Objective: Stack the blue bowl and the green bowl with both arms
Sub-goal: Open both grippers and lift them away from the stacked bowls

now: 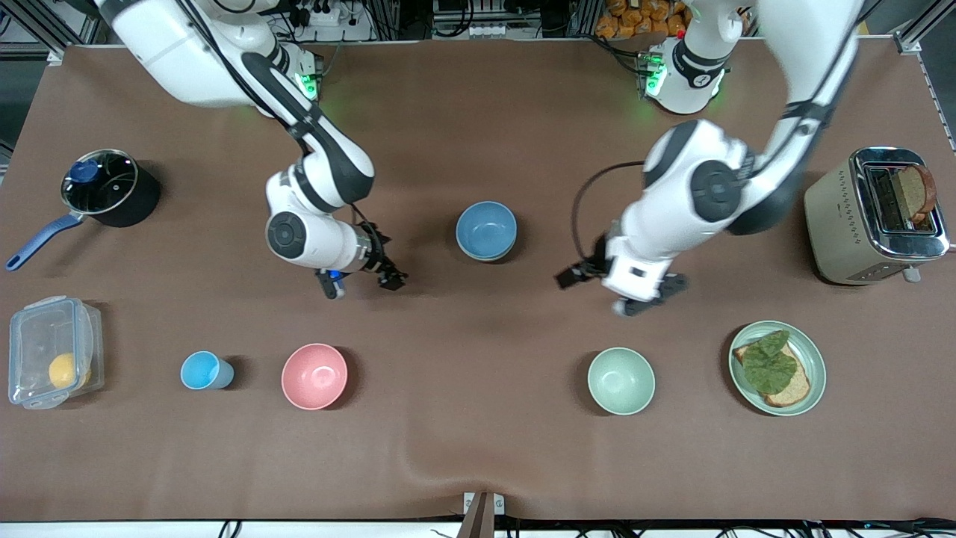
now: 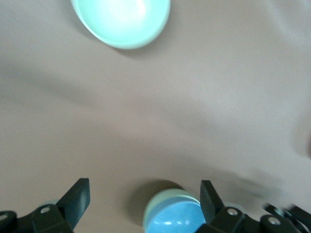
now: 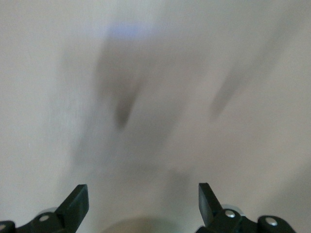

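1. Where the brown table [image 1: 478,463] fills the front view, the two white Franka arms reach down from the top edge toward the middle.
2. The toaster [image 1: 870,217] stands at the left arm's end, in the upper half of the frame, with a slice of bread [image 1: 913,190] upright in its slot. A small mark on its side is too small to read.
3. The black pot [image 1: 112,188], with a glass lid and a blue handle, stands at the right arm's end in the upper half.
4. Below the pot in the frame, a clear lidded box [image 1: 52,351] holds a yellow fruit [image 1: 63,370].
5. In the lower half, toward the left arm's end, a green plate [image 1: 814,355] carries bread topped with a leaf.
6. The blue bowl [image 1: 486,228] sits at the centre of the frame. The left wrist view shows it nested inside the green bowl [image 2: 165,196].
7. The mint bowl [image 1: 621,380] stands beside the plate, and the pink bowl [image 1: 314,376] is in the lower half toward the right arm's end.
8. The light-blue cup [image 1: 202,370] stands beside the pink bowl.
9. The left gripper [image 1: 620,291] is over bare cloth between the stacked bowls and the mint bowl, jaws spread wide and holding nothing.
10. The right gripper [image 1: 362,282] is over bare cloth between the pink bowl and the stack, jaws likewise wide and empty.
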Robot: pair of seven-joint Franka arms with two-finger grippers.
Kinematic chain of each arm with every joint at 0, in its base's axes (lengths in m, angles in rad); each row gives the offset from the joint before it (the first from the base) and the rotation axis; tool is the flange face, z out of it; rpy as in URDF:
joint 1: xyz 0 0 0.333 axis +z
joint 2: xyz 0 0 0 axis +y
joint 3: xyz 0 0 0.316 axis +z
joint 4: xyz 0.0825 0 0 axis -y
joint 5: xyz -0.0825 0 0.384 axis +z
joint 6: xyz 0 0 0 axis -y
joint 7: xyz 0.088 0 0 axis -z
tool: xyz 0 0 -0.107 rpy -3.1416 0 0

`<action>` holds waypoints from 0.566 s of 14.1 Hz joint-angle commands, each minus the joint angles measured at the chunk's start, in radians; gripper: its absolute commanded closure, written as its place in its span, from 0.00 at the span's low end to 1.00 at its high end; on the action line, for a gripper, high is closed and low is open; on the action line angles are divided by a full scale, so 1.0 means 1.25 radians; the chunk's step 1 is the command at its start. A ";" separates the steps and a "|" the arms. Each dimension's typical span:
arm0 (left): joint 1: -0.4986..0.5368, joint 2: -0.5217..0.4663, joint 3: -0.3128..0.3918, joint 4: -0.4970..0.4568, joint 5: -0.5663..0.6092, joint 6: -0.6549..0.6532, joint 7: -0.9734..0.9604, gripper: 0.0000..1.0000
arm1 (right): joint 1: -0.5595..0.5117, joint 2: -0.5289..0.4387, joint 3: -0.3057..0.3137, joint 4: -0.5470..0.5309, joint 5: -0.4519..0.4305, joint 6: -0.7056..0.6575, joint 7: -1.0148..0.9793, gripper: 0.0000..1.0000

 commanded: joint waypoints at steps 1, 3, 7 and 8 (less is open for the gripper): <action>0.018 -0.072 -0.003 0.036 0.069 -0.122 0.000 0.00 | -0.040 -0.087 -0.005 -0.019 -0.085 -0.089 -0.026 0.00; 0.063 -0.078 0.001 0.083 0.074 -0.194 0.007 0.00 | -0.080 -0.130 -0.004 -0.019 -0.090 -0.151 -0.106 0.00; 0.124 -0.119 0.003 0.122 0.075 -0.283 0.109 0.00 | -0.128 -0.199 -0.052 0.017 -0.090 -0.294 -0.336 0.00; 0.143 -0.132 0.002 0.122 0.076 -0.292 0.133 0.00 | -0.108 -0.201 -0.079 0.052 -0.090 -0.342 -0.370 0.00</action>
